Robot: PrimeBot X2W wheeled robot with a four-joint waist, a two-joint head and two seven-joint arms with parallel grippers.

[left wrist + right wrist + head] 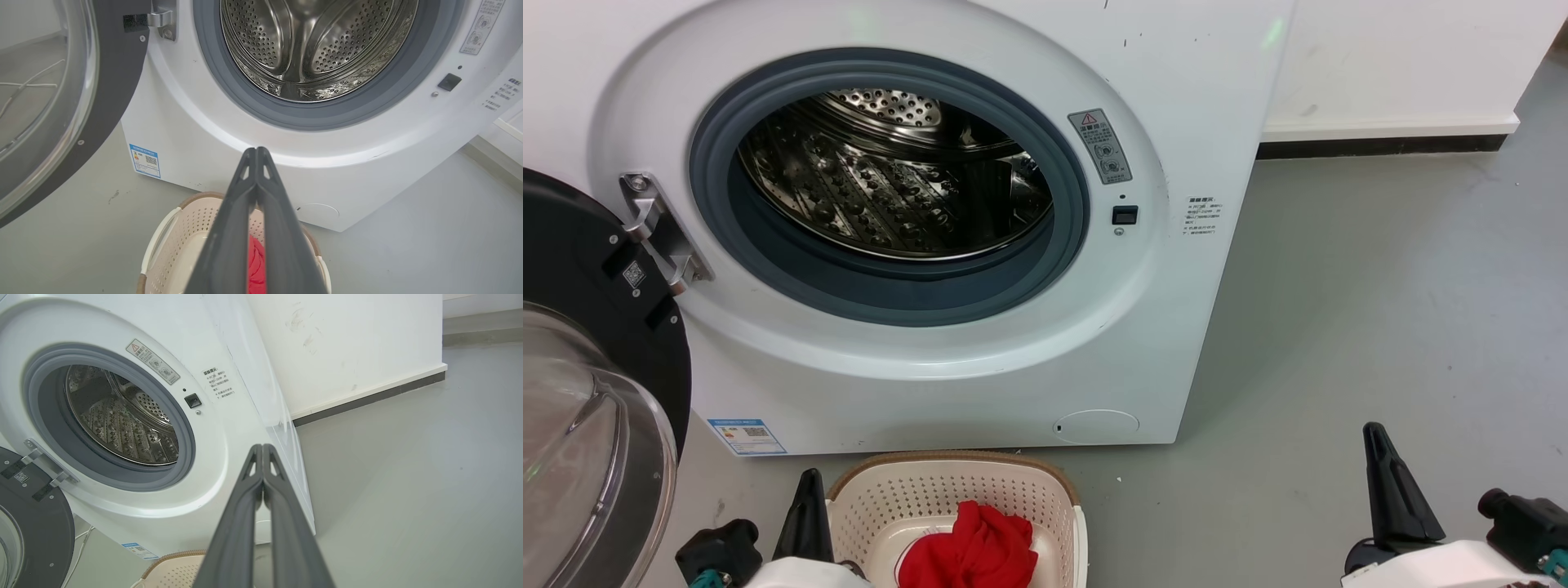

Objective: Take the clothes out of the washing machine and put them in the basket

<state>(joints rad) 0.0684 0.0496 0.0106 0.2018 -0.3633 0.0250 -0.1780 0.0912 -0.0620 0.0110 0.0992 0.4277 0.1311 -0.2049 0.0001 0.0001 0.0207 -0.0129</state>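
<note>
Left tool point(256, 152) sits lower left, long dark fingers pressed tip to tip, gripping nothing. Just right: shallow cream perforated plastic basket point(1013, 498) on grey floor point(1339, 310), crumpled red clothes point(972, 551) inside it. Behind the basket, big white front-loading washing machine point(980, 392), black-rimmed glass door point(596, 327) swung out, perforated steel drum point(890, 188) exposed. Far right, my right tool point(262, 447), fingers likewise pressed together.

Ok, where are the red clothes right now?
The clothes lie bunched in the basket at the head view's bottom centre, before the washing machine, beside the left gripper.
</note>
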